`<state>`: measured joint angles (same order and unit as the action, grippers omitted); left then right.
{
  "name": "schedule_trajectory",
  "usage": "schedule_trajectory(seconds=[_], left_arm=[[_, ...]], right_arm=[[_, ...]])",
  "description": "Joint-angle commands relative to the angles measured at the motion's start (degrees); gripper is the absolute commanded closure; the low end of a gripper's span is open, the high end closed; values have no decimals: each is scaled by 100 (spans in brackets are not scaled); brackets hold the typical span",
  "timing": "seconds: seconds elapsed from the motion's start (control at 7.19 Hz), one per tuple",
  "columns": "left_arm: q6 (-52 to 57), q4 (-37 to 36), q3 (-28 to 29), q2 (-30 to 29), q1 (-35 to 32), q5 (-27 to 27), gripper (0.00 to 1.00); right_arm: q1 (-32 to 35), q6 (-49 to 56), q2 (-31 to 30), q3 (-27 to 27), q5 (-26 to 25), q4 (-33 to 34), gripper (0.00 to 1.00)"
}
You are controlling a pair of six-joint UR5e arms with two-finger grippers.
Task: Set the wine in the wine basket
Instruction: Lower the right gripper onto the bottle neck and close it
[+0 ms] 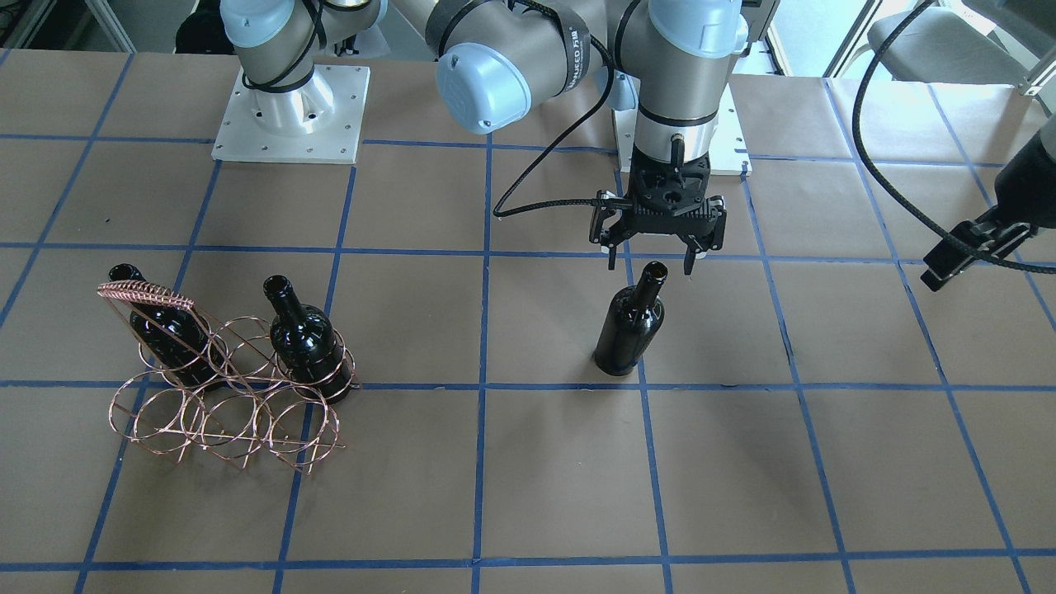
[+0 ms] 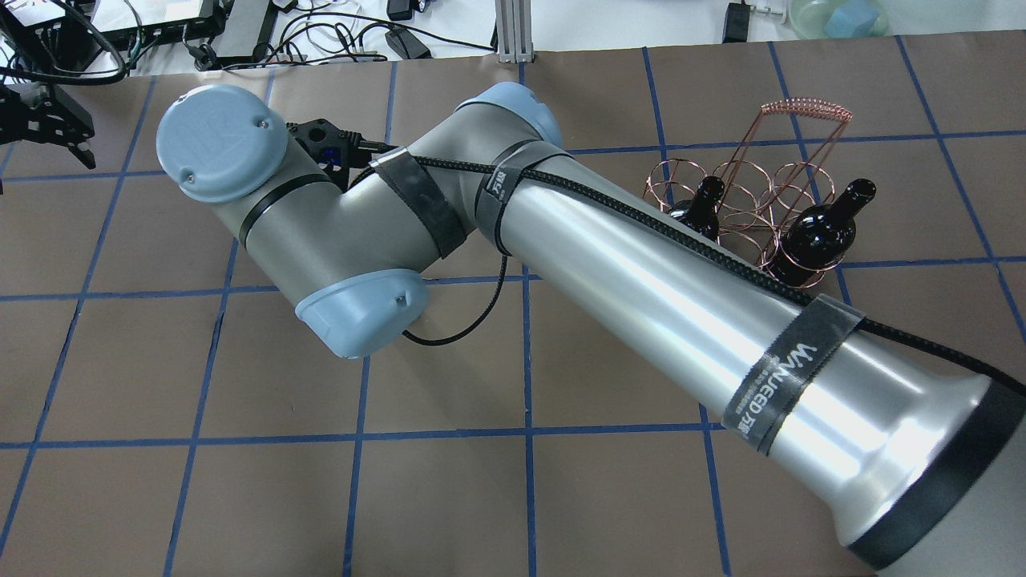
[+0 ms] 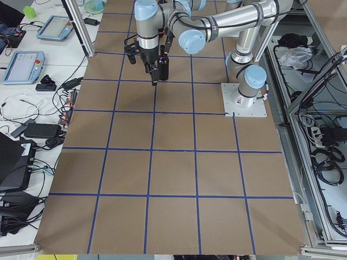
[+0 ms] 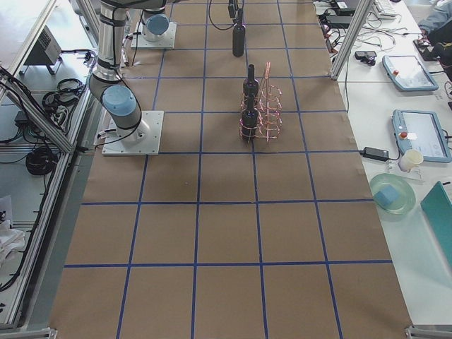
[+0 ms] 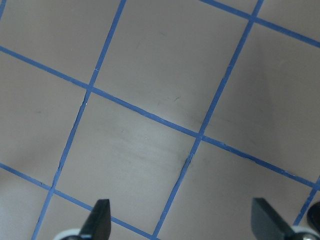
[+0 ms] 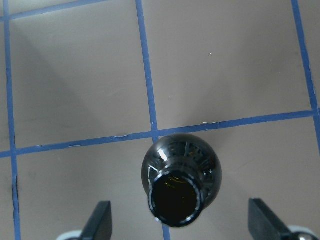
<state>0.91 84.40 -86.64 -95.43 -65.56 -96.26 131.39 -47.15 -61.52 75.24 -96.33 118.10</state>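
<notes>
Right arm point(image 2: 641, 280) reaches across, fingers point(image 6: 100, 220) spread over the upright wine point(image 1: 631, 322); left fingers point(image 5: 100, 217) spread.

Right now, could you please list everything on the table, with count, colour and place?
table: one, brown with blue tape grid, under everything.
wine basket: one, copper wire, standing on the table; four rings empty.
bottles in the basket: two, glossy black, upright in the end rings of the row nearer the robot.
loose wine bottle: one, glossy black, upright on the table, apart from the basket.
right gripper: one, black, open, above the loose wine bottle's mouth.
left gripper: one, black, open, above the table, away from the bottles.
</notes>
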Motion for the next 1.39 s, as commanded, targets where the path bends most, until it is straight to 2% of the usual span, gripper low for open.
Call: schedule_trajectory(seconds=[0.0,0.56,1.25], left_arm=[[-3,-11,-46,-1,0,-7,0],[-12,-11,-63,-1,0,1,0],[-47,-11,-63,-1,-18,28,0]], right_arm=[[-17,179,9,-1,-105,46,5],[-34,241,17,35,-87,46,32],[-78,285,17,35,-79,178,43]])
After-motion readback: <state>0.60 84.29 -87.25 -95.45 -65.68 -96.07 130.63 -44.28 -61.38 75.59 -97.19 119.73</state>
